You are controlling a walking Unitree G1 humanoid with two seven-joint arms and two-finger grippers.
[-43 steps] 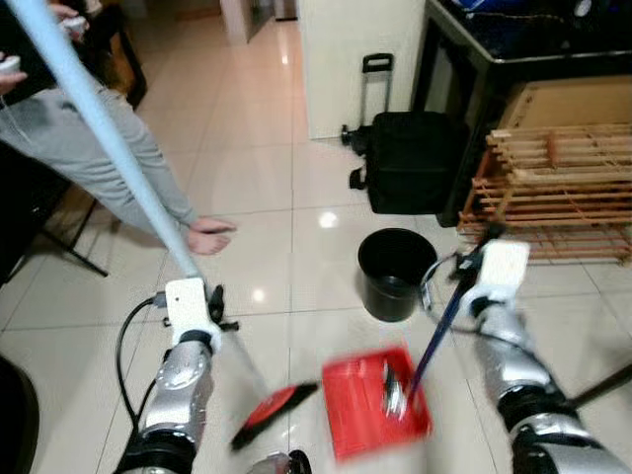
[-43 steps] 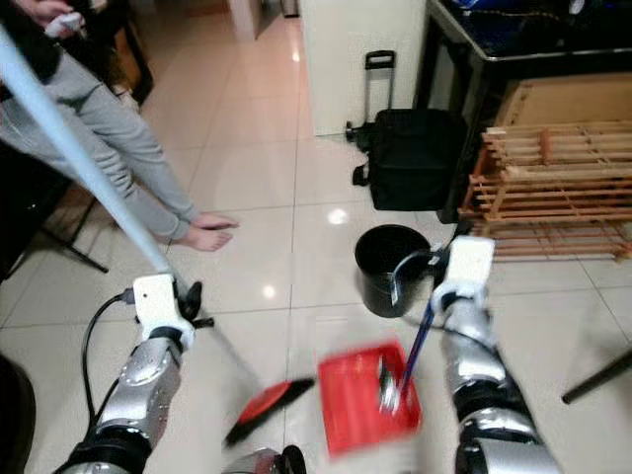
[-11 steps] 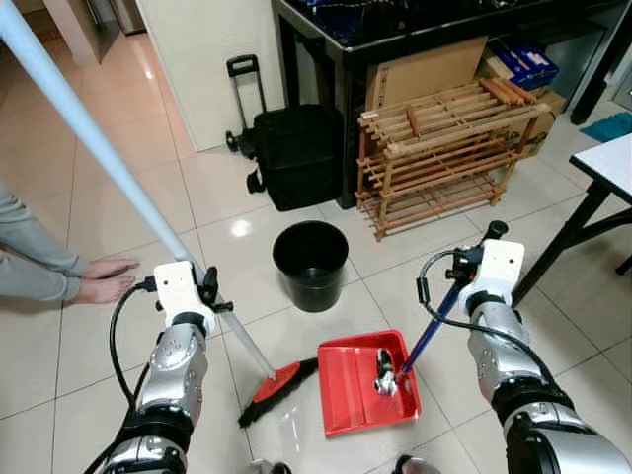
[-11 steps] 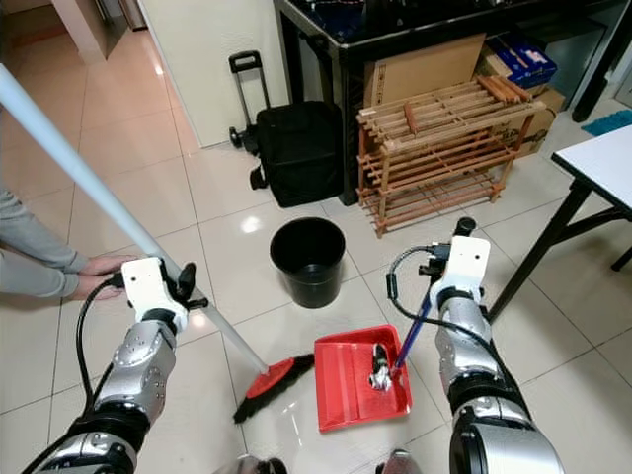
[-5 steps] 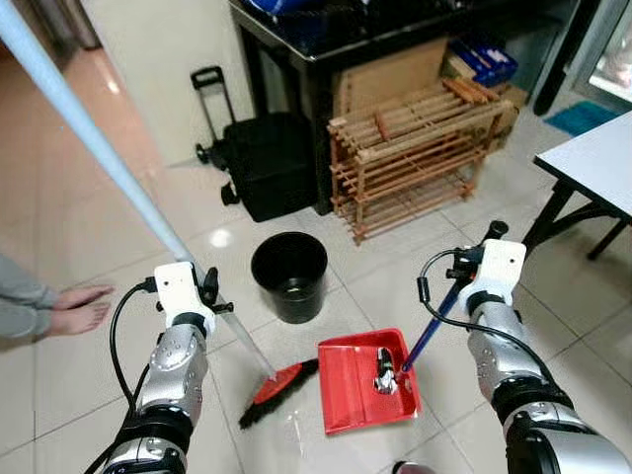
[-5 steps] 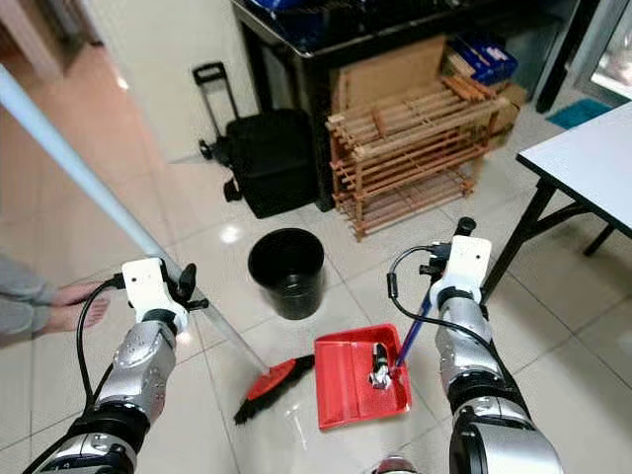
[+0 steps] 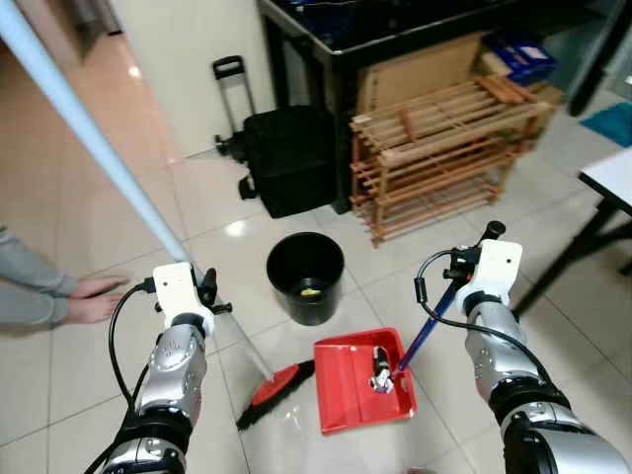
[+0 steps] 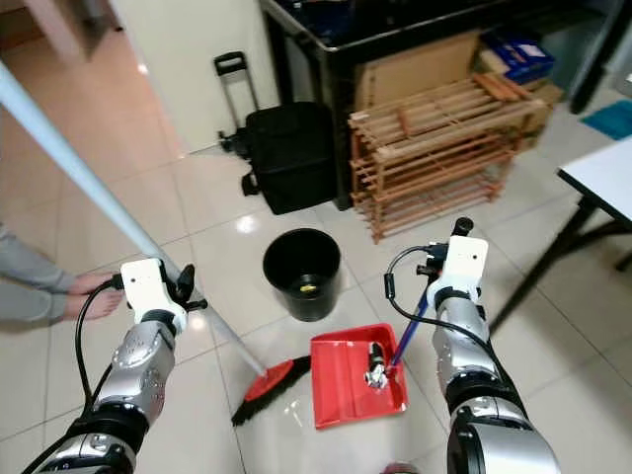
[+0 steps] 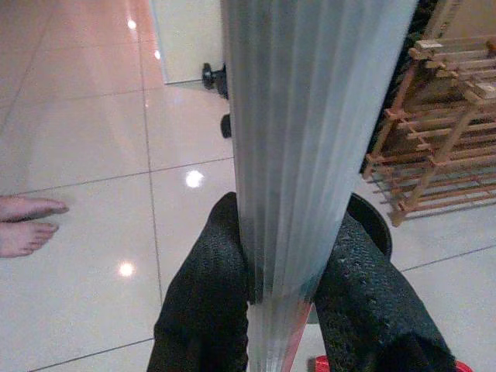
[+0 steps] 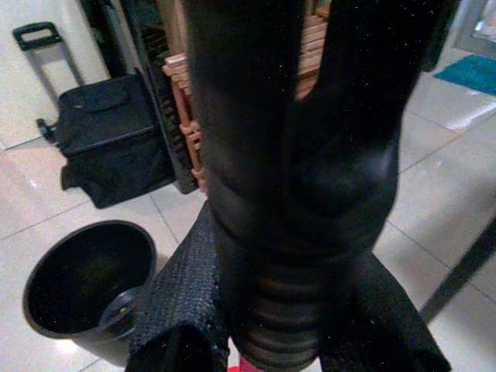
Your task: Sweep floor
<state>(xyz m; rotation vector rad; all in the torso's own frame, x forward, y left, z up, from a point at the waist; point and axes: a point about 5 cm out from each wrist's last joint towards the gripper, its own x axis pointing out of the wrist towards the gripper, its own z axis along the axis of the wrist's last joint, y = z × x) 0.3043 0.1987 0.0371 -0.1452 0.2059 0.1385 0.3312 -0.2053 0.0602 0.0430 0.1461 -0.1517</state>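
Holding two tools at once. Left gripper (image 7: 205, 293) has its fingers (image 9: 208, 310) clamped on the pale broom handle (image 7: 89, 138), which runs up past the robot's left shoulder. Broom head (image 7: 276, 390), red with dark bristles, rests on the tiled floor (image 7: 118, 207) just left of the dustpan (image 7: 360, 385). Right gripper (image 8: 434, 286) has its fingers (image 10: 182, 302) closed round the dustpan's blue stick (image 7: 425, 336); the black cap end sits between them in the right wrist view.

Dustpan is red, flat on the floor, with a small pale bit of litter (image 7: 379, 372) in it near the stick's foot. Black bin (image 7: 305, 276) stands just beyond the pan, something small and yellowish at its bottom.

Handling, as I judge it: broom handle is long, stiff, light and smooth, so it may twist or slide in a two-finger grip; holding it low gives control of the head. Pan is light plastic and could tip on its stick when lifted, spilling the litter.

Beyond: black wheeled bag (image 7: 291, 158), wooden rack (image 7: 449, 148), a person's bare foot (image 7: 94, 296) at left.
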